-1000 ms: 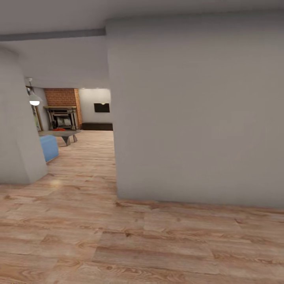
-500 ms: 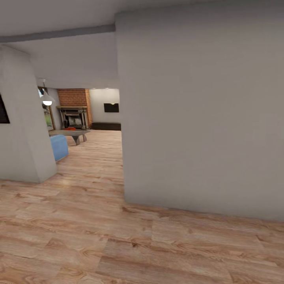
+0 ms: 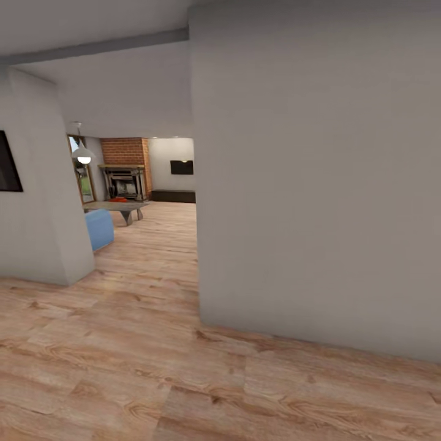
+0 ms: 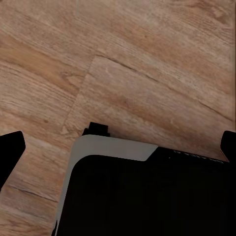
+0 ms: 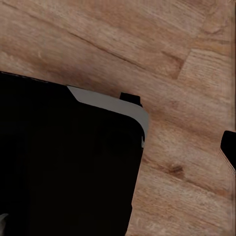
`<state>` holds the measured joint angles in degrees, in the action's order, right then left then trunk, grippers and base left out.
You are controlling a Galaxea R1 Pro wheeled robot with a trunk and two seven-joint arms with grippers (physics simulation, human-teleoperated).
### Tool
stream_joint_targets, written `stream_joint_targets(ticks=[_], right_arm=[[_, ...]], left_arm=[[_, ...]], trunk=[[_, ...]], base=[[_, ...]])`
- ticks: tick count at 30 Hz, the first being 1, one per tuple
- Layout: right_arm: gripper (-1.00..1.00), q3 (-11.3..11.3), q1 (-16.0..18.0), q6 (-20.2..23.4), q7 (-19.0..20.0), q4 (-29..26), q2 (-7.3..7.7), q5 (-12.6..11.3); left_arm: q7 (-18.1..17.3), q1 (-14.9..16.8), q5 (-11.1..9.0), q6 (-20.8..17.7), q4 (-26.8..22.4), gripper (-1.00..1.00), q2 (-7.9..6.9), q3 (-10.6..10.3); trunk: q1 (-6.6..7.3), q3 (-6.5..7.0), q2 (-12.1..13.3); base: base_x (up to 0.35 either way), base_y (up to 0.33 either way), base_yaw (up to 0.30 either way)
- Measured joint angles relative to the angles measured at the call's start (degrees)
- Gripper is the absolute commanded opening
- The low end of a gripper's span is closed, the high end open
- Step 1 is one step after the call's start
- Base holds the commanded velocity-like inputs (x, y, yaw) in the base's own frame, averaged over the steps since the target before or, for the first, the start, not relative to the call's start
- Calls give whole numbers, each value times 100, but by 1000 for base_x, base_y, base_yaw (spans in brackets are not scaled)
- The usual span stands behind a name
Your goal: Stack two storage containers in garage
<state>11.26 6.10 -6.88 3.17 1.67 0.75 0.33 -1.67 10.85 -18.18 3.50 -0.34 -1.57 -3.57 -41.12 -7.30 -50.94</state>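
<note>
Through the opening between two grey walls I look far into the living room [image 3: 153,214], with its brick fireplace [image 3: 125,174], blue sofa [image 3: 99,228] and low grey table [image 3: 122,208]. A small red-orange spot [image 3: 119,199] sits on that table, too small to identify. In the left wrist view my left gripper [image 4: 118,147] hangs open over wood planks, its black fingertips [image 4: 10,152] at the picture's two edges with nothing between them. My right gripper [image 5: 115,186] is open too, one fingertip [image 5: 228,150] showing above the planks.
A wide grey wall [image 3: 318,184] stands close ahead on the right, its corner at the passage. A second wall [image 3: 37,202] on the left carries a dark frame [image 3: 7,162]. My dark base [image 4: 147,196] shows below both wrists. Wood floor [image 3: 122,367] runs ahead.
The camera has moved, so the whole view has slid to the right. The dark frame on the left wall has come into sight. Nothing in the rooms has moved.
</note>
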Motion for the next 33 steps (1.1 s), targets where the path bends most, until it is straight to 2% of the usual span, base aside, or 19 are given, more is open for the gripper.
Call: stream_joint_targets(ticks=[19, 33], right_arm=[[100, 18, -3, 46, 2, 0, -7, 24], [100, 33, -1, 25, 3, 0, 1, 42]], left_arm=[[0, 0, 0, 0, 0, 100, -1, 0], [0, -1, 0, 0, -1, 100, -5, 0]], trunk=[[0, 0, 0], [0, 0, 0]], base=[[323, 0, 6], [323, 0, 243]])
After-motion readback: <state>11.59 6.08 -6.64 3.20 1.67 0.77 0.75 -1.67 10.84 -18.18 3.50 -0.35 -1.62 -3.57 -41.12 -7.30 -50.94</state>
